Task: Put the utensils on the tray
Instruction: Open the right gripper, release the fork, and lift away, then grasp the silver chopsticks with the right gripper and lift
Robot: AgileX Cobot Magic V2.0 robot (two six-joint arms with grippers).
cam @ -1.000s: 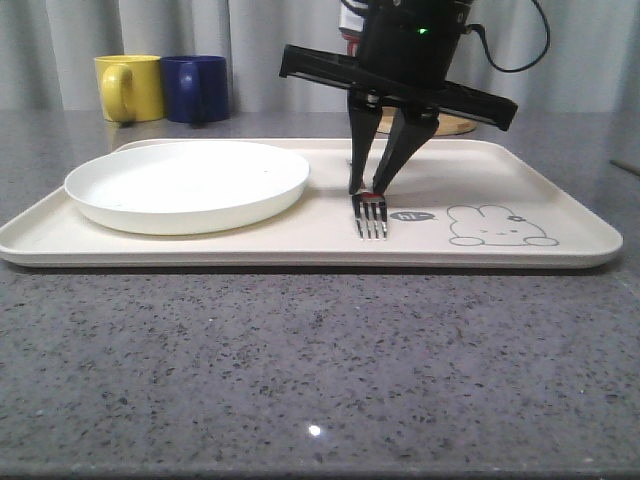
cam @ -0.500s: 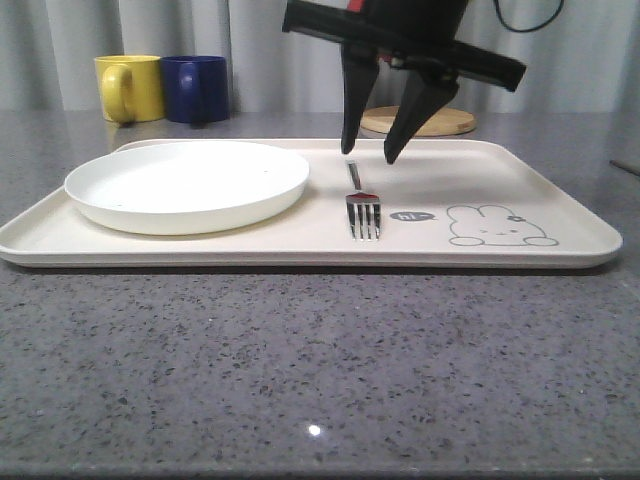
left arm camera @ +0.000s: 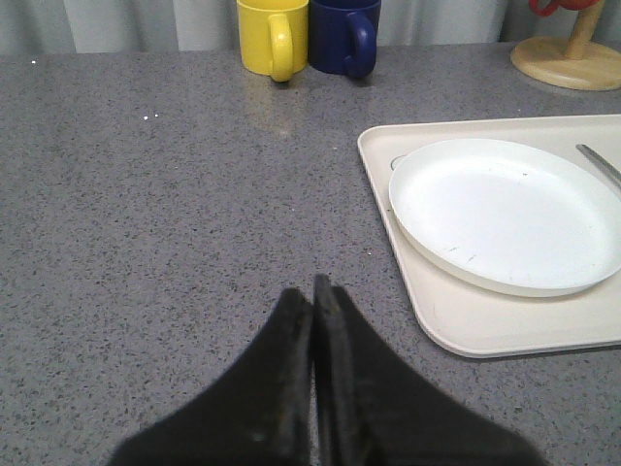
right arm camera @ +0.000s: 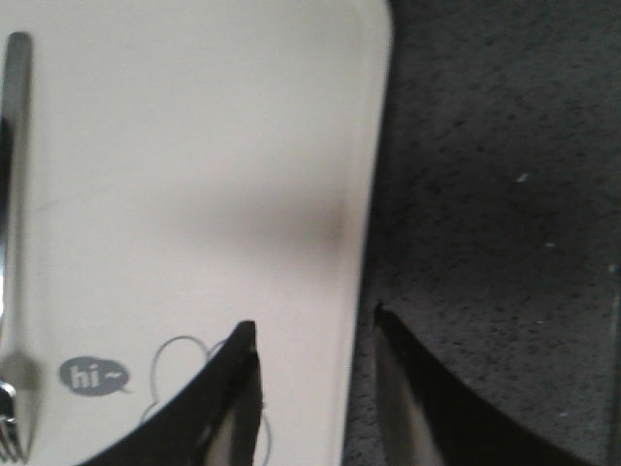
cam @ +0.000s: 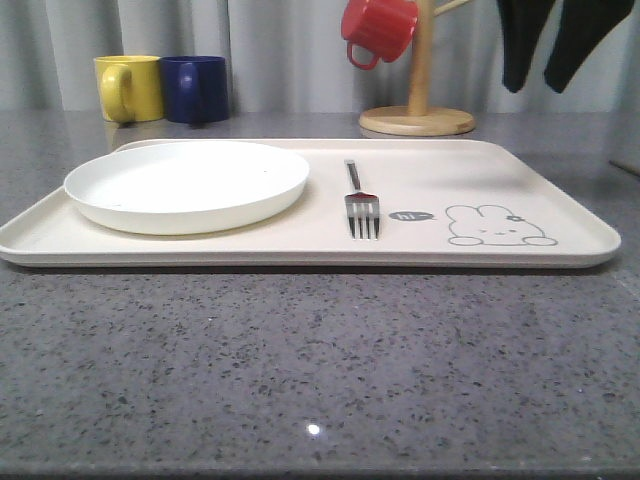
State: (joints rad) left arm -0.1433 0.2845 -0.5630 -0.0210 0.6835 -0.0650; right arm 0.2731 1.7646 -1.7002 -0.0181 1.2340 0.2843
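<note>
A silver fork lies flat on the cream tray, tines toward the front, between the white plate and the "hi" bubble. In the right wrist view the fork runs along the tray. My right gripper hangs high above the tray's right part, open and empty; in its own view the right gripper straddles the tray's right rim. My left gripper is shut with nothing in it, over bare counter to the left of the tray.
A round white plate fills the tray's left half. A yellow mug and a blue mug stand at the back left. A wooden mug tree with a red mug stands behind the tray. Grey counter lies in front.
My right gripper has let go of the fork, risen and swung up to the right. The fork stays lying on the tray.
</note>
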